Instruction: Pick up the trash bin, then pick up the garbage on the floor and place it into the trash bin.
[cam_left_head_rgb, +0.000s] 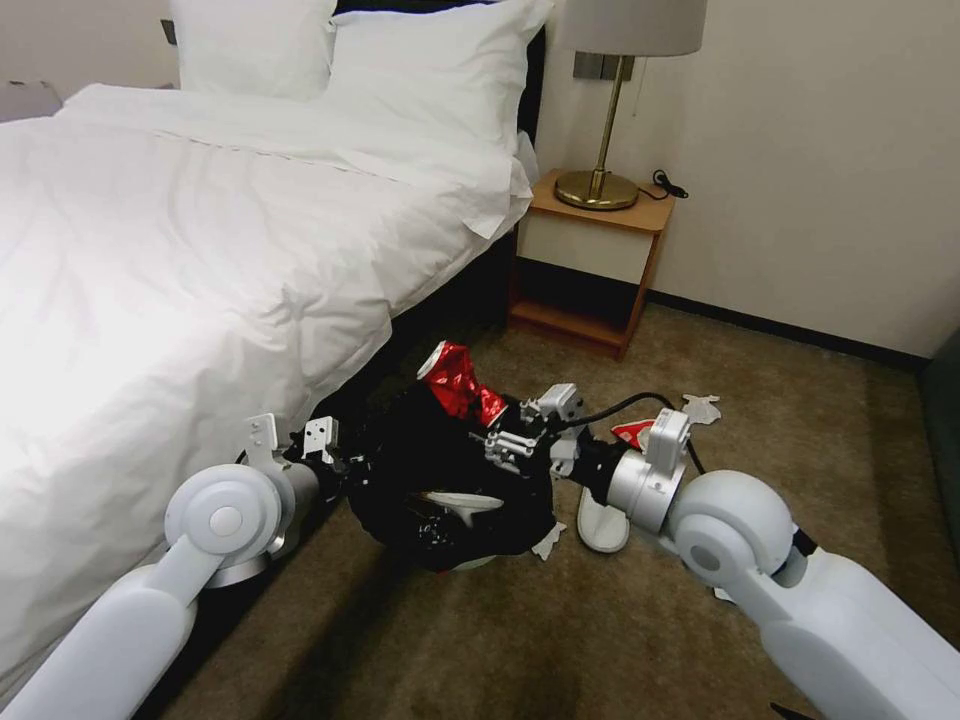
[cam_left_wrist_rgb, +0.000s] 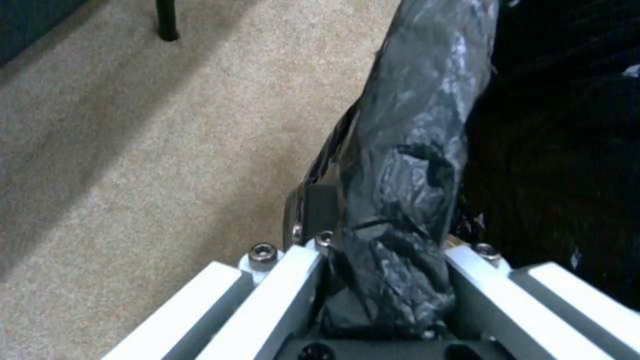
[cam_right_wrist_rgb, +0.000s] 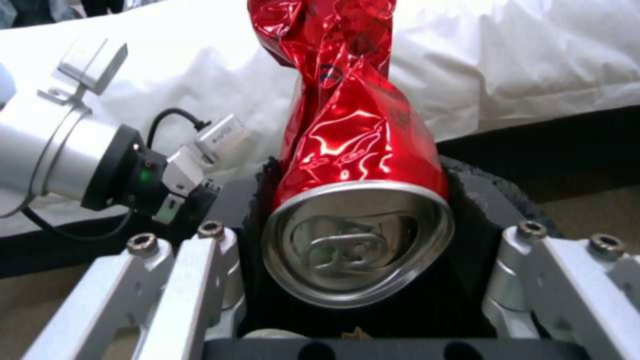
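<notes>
While the left gripper (cam_left_wrist_rgb: 383, 280) pinches the bag-wrapped rim of the bin (cam_left_head_rgb: 450, 490), its fingers (cam_left_wrist_rgb: 280, 290) closed hard on a fold of black plastic, the bin hangs tilted just off the carpet (cam_left_head_rgb: 500, 640) beside the bed (cam_left_head_rgb: 200, 250). The right gripper (cam_left_head_rgb: 505, 435) hovers at the bin's mouth with a crushed red can (cam_right_wrist_rgb: 353, 165) between its fingers (cam_right_wrist_rgb: 200, 280), which are opening around the can's body, silver top (cam_right_wrist_rgb: 357, 242) facing the wrist camera and twisted upper half sticking up past the rim.

The first step looks done: the bin is lifted and steady in the left arm. The step in hand is dropping 1 piece of garbage, and it seems close to release, since the can already sits over the black liner.

What the next move calls for, as I judge it, is easing the can a little deeper and opening the fingers wide enough to let the dented metal slip free without snagging the thin bag. The bin's tilt matters: too steep and the contents could slide back out.

More litter lies on the carpet just beyond the right arm: a white slipper (cam_left_head_rgb: 603, 525), a red wrapper (cam_left_head_rgb: 632, 432) and a white tissue (cam_left_head_rgb: 702, 407) near the nightstand (cam_left_head_rgb: 600, 250). A white item (cam_left_head_rgb: 465, 503) already rests inside the bin. Several trips appear to remain.
</notes>
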